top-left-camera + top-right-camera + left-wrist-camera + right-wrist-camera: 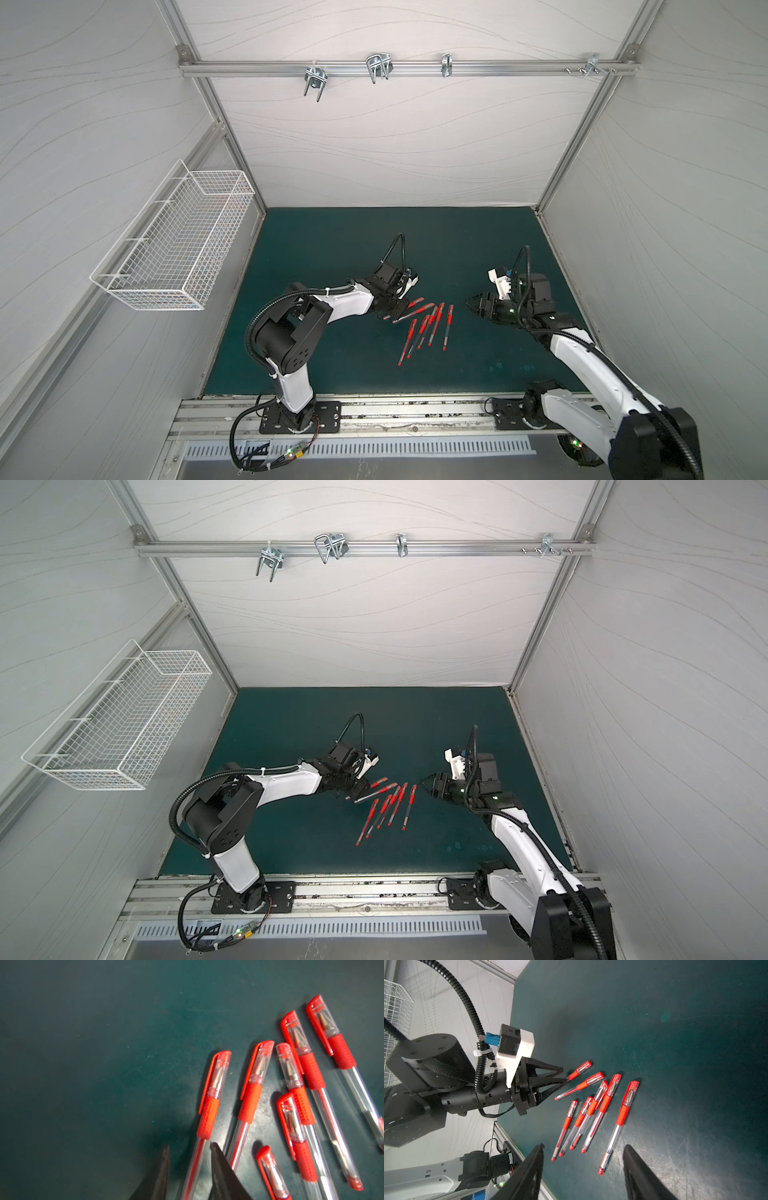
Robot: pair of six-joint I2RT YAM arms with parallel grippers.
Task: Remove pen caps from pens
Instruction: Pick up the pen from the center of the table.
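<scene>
- Currently found seven pens (435, 318) fanned on green mat (332, 249), between both grippers.
- Confirmed pen caps (259, 1064) seated on all seven.
- Noted left gripper (189, 1145) part open, jaws astride barrel of rearmost pen (207, 1118), gap showing on one side.
- Noted right gripper (584, 1145) spread wide, empty, hovering near the fan.

We find the pens (424, 328) fanned on the mat (332, 249); the left gripper (400, 310) straddles the far-left pen (415, 302), the right gripper (467, 306) sits right of them.
</scene>
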